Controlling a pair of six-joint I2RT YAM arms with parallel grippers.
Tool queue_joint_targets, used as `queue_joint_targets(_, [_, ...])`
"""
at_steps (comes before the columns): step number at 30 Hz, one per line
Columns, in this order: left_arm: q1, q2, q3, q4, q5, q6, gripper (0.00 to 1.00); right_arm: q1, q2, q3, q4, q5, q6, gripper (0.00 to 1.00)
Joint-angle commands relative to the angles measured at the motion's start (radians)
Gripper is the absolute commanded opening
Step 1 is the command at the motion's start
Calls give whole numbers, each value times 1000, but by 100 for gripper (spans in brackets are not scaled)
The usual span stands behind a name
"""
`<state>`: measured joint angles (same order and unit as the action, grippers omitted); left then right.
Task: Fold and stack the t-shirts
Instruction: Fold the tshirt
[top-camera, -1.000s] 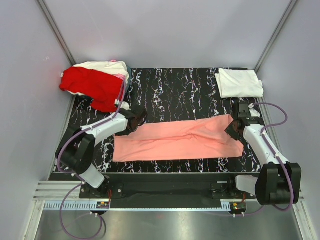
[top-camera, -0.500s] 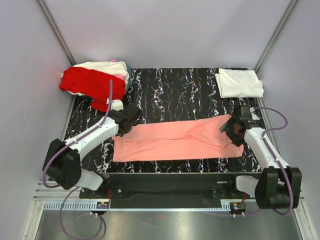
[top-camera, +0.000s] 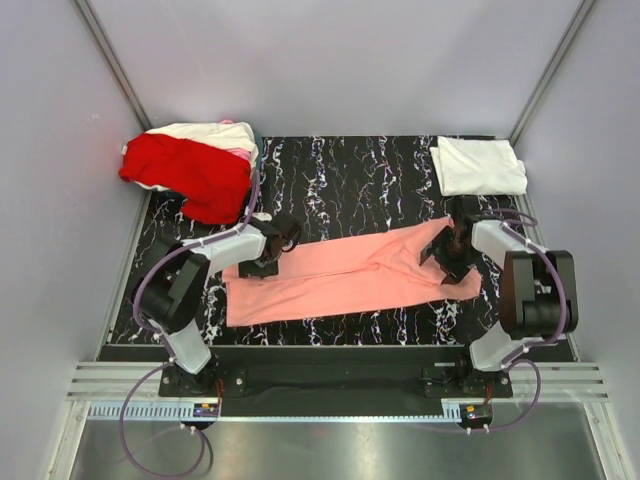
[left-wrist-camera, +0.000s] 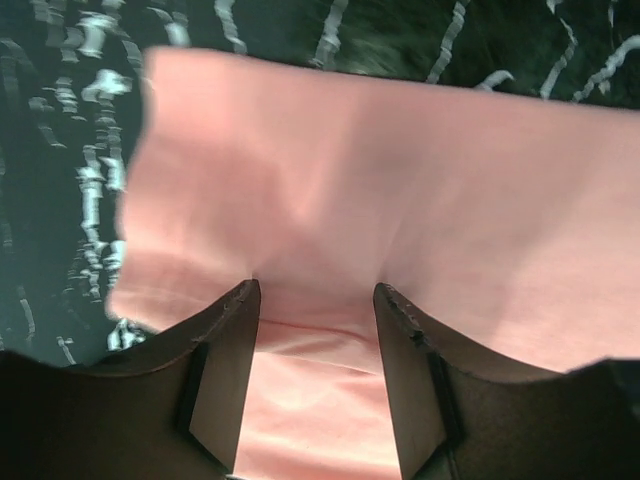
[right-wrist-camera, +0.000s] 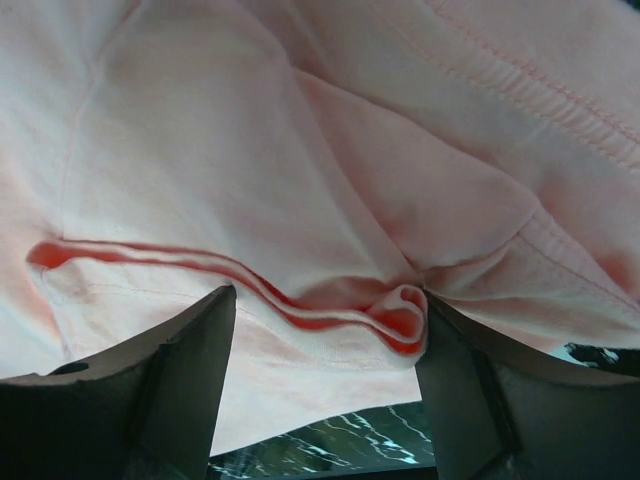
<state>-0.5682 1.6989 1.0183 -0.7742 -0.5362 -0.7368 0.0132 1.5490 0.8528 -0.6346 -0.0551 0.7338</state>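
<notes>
A salmon-pink t-shirt (top-camera: 350, 275), folded into a long strip, lies across the black marbled table (top-camera: 350, 180). My left gripper (top-camera: 278, 243) is low over its far left corner. Its jaws stand open over the pink cloth in the left wrist view (left-wrist-camera: 315, 290). My right gripper (top-camera: 447, 248) is over the shirt's right end. It is open, with a bunched fold of pink cloth (right-wrist-camera: 400, 320) between its fingers (right-wrist-camera: 325, 295). A bright red t-shirt (top-camera: 190, 175) lies on a heap of cream and pale pink tees at the far left. A folded white t-shirt (top-camera: 478, 165) lies at the far right.
Grey walls close in the table on the left, back and right. The heap of tees hangs over the table's far left corner. Purple cables loop from both arms. A metal rail runs along the near edge.
Both arms have swung inward, onto the pink shirt's far corners. The shirt's right end has bunched and its near right edge has shifted inward.
</notes>
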Motion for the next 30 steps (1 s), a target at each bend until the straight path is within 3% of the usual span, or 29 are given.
queue_joint_targets(1, [1,54,55,43,125,56,53,5,135,148,53,-17,-27,76])
queue_joint_targets(6, [1,97,36,55,226,50,45,10,434,503,-31,-41,-48,74])
queue_joint_targets(13, [-22,33,-64,114,433,10,42,95,750,966,-144,-86,-39,71])
queue_joint_targets(22, [-222,-10,-184,305,669,-188,41,228,1204,1757,-275,-213,-19,70])
queue_joint_targets(30, [-412,14,-199,411,725,-331,41,226,1270,1787,-59,-203,1,74])
